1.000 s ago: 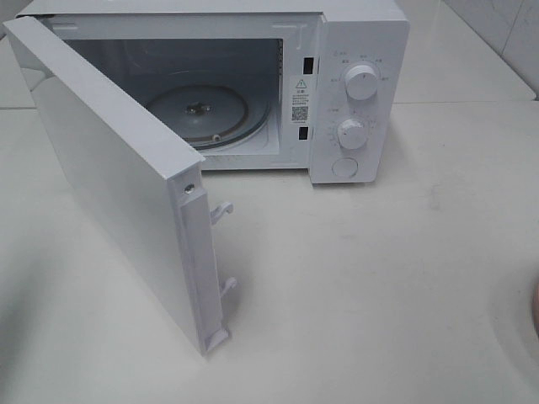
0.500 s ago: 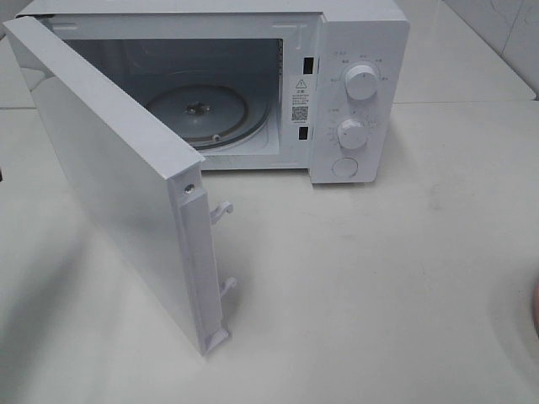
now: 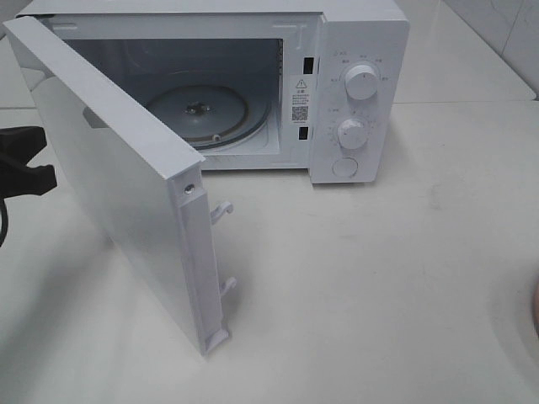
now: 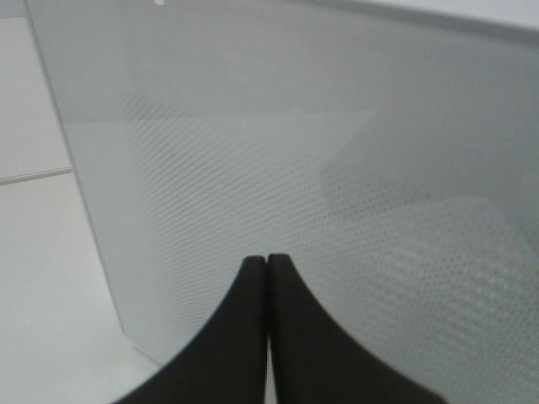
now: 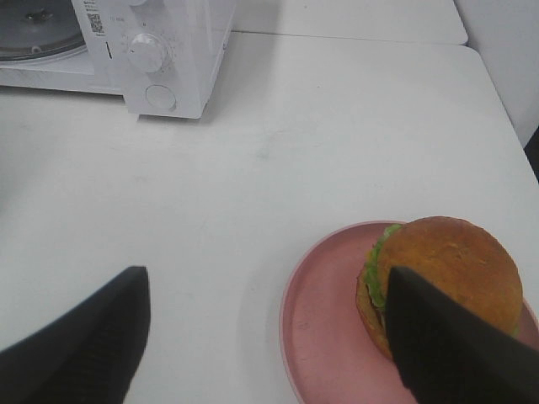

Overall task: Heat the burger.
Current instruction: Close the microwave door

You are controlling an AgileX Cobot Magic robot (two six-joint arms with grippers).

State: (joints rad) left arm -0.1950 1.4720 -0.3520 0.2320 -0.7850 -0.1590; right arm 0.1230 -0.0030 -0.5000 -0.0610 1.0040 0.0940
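Observation:
The burger (image 5: 450, 265), with a golden-brown bun and green lettuce, sits on a pink plate (image 5: 320, 337) on the white table, seen in the right wrist view. My right gripper (image 5: 268, 286) hovers open above the table just short of the plate, and one of its fingers (image 5: 438, 337) overlaps the burger's near side. The white microwave (image 3: 354, 93) stands at the back with its door (image 3: 118, 177) swung wide and its glass turntable (image 3: 198, 114) bare. My left gripper (image 3: 34, 160) is shut and empty at the far left, behind the door's outer face (image 4: 337, 168).
Only a sliver of the pink plate (image 3: 536, 307) shows at the right edge of the high view. The open door's latch hooks (image 3: 221, 210) stick out over the table. Two knobs (image 3: 360, 82) and a button sit on the microwave's right panel.
My left gripper has come into the high view from the left edge, up to the outer side of the open door. The right arm and the burger have not moved.

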